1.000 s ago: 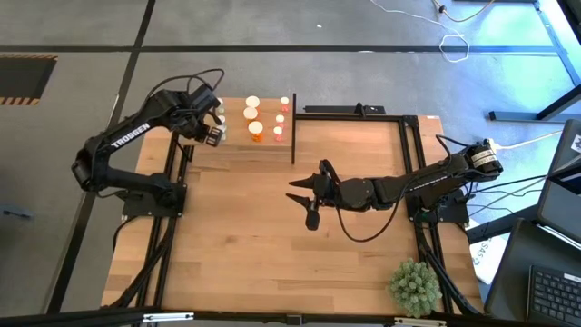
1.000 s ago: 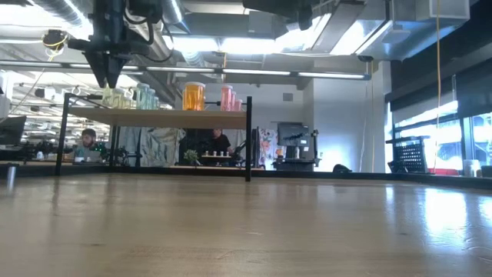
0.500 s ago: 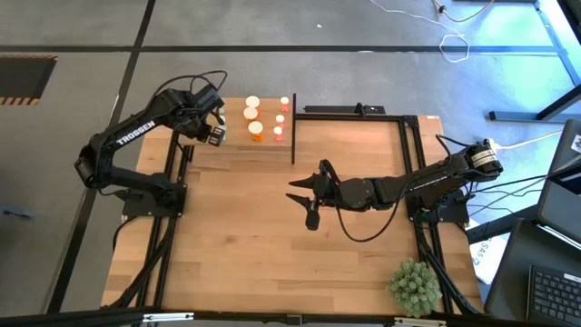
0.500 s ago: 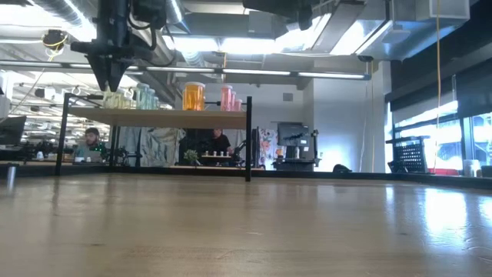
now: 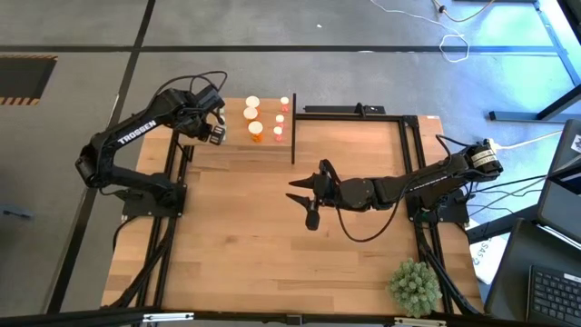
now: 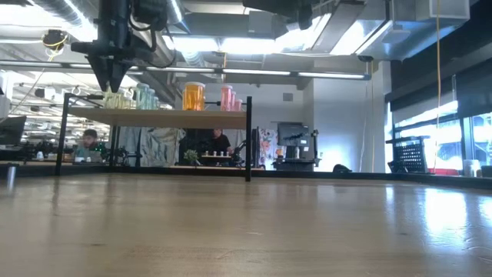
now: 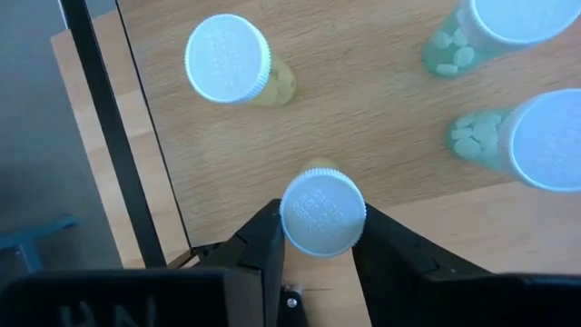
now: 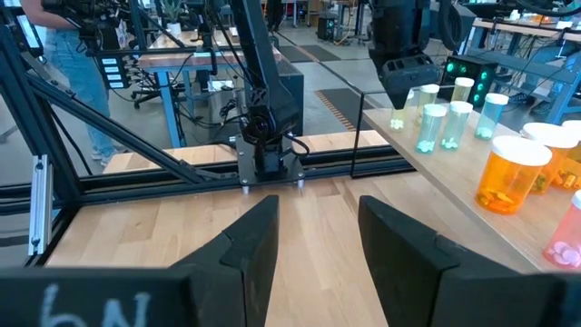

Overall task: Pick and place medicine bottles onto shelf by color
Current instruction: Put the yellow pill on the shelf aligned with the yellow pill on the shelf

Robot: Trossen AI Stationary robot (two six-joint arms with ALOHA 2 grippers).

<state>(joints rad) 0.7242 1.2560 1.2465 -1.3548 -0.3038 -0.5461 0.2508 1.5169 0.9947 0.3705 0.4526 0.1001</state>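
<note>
Your left gripper (image 7: 318, 243) hangs over the near left end of the shelf (image 5: 238, 141), pointing straight down. In the left wrist view a small white-capped bottle (image 7: 322, 213) with a yellowish body sits between the two dark fingers (image 7: 259, 245); the jaws stand narrowly parted with the cap filling the gap, but you cannot tell whether the pads press it or stand just clear. On the shelf board near it: another yellowish bottle (image 7: 229, 60) beside the black post (image 7: 104, 118), and two pale green bottles (image 7: 522, 141) to the other side. From the table-level camera the gripper tip (image 6: 111, 75) sits just above the row of pale bottles (image 6: 127, 98); the large orange bottle (image 6: 194, 96) and the reddish bottles (image 6: 229, 98) stand farther along toward the other end. Your right gripper (image 5: 304, 202) waits over the middle of the table (image 5: 245, 254), well apart from the shelf, jaws partly open and holding nothing. A spiky green plant ball (image 5: 415, 285) sits at the table's near right corner.
</note>
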